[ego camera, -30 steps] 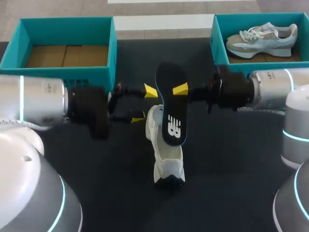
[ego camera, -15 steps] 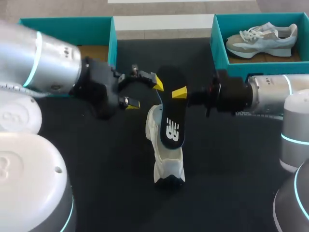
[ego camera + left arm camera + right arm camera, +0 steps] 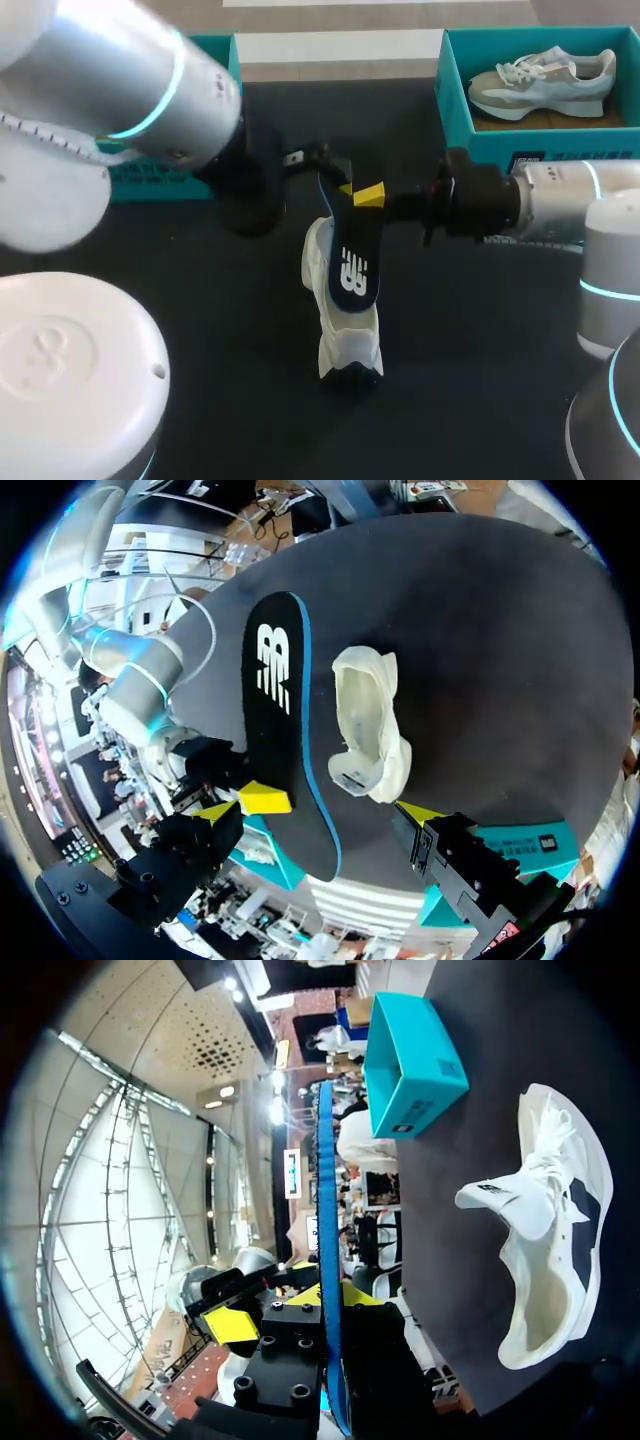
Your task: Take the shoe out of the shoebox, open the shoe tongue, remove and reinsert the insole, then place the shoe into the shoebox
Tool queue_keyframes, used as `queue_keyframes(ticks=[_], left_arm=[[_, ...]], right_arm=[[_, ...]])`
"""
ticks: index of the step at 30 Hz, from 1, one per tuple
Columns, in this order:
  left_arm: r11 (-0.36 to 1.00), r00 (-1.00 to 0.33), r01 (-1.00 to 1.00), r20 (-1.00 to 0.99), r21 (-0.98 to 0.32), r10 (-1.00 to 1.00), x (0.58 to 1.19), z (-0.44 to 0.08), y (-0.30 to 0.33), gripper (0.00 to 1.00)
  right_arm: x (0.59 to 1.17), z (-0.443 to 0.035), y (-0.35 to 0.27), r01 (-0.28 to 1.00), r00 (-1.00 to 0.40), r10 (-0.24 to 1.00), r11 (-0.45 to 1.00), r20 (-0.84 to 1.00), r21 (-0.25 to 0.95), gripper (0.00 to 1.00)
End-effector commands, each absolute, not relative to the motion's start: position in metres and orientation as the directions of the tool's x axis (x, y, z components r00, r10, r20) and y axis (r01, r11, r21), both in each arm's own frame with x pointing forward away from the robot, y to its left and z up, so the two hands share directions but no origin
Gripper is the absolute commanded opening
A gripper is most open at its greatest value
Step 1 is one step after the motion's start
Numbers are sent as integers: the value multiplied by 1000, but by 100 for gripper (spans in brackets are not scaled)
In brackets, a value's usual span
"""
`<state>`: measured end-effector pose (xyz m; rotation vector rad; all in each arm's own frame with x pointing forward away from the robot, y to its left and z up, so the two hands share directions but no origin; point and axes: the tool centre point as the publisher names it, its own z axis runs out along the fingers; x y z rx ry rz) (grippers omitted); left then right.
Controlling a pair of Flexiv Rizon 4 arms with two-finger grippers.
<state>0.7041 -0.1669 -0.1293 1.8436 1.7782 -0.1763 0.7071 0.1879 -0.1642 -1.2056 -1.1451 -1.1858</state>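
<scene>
While the white fabric shoe [image 3: 345, 345] lies near the middle of the black worktop [image 3: 480, 350], the long black insole with a blue rim [image 3: 352, 262] is held up above it. The insole slants down from its held end toward the shoe's opening. Whether its low end touches the shoe cannot be told.

The right gripper [image 3: 360, 192] comes in from the right side, and its fingers are closed narrowly on the insole's far end, one yellow tip flat on the black face. The right wrist view shows the insole edge-on, as a thin blue line running out from between those fingers.

The left gripper [image 3: 318, 815] sits at that same end of the insole, with its fingers spread wide. The insole's end passes between them, and they do not clamp it. One of its tips is just beside the right gripper's tip.

The teal cardboard shoebox [image 3: 225, 55] at the far left is mostly hidden behind the left arm. A second teal box [image 3: 455, 110] stands at the far right, with a grey and white sneaker [image 3: 540, 80] lying inside it.
</scene>
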Motion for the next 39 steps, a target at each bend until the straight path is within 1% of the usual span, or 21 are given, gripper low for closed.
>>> queue_keyframes(ticks=[1, 8, 13, 16, 22, 25, 39], left_arm=[[49, 6, 954, -184, 295, 983, 706, -121, -173, 100], [122, -107, 964, -74, 234, 992, 712, -110, -176, 100], [146, -147, 969, -9, 197, 989, 717, -112, -184, 100], [132, -138, 971, 14, 200, 990, 719, -112, -189, 100], [123, -138, 982, 102, 142, 985, 721, -116, -199, 100], [118, -136, 982, 120, 147, 983, 721, -116, -200, 100], [108, -125, 986, 128, 131, 984, 719, -119, -207, 100]], right_arm=[[710, -167, 193, 999, 53, -37, 9, 998, -53, 0], [710, -167, 195, 999, 51, -36, 7, 998, -51, 0], [710, -168, 198, 999, 48, -37, 9, 998, -48, 0], [710, -168, 198, 999, 46, -38, 8, 998, -46, 0], [709, -168, 199, 999, 46, -40, 6, 998, -46, 0], [709, -168, 199, 999, 47, -38, 3, 998, -46, 0], [711, -167, 195, 999, 42, -37, 10, 998, -42, 0]])
